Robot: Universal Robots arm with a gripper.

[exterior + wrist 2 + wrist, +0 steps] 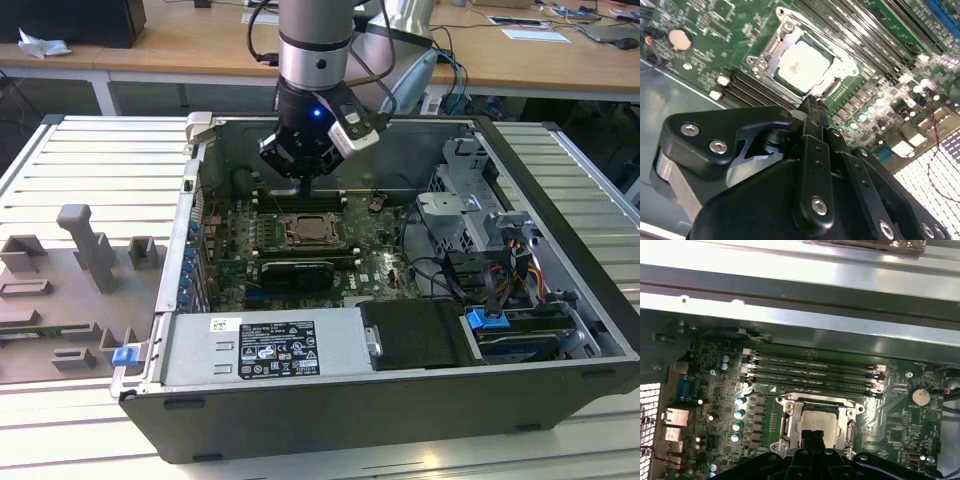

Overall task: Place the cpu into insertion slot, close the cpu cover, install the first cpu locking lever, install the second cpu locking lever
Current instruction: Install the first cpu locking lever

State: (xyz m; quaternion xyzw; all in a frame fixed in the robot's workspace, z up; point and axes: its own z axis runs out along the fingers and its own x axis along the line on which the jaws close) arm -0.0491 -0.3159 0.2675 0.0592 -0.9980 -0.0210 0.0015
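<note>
A ribbed metal table (60,140) is being occupied by a black computer case (330,420), which is lying open with its green board (385,235) facing up. A grey arm (315,40) is being held upright over the case, and its lower end is reaching inside.

At that end the black claw (305,185) is being pointed down at the board, just above the socket (292,238) and near the long black memory slots (810,372). In both wrist views the claw (811,102) (815,435) is being seen with its two fingers pressed together into one narrow dark tip, with no gap showing and nothing being carried between them. The tip is being lined up over the socket. Whether it is touching the metal there cannot be told.

The socket's silvery rim (782,444) is being shown in the middle of the board. The thin cover frame (849,427) is lying flat over it, down around the chip (820,419). The chip (802,65) is sitting level inside the socket, with its pale grey face showing through the cut-out. In the first wrist view a thin wire lever (815,396) is standing raised, sticking out to the left from the socket's corner.
</note>
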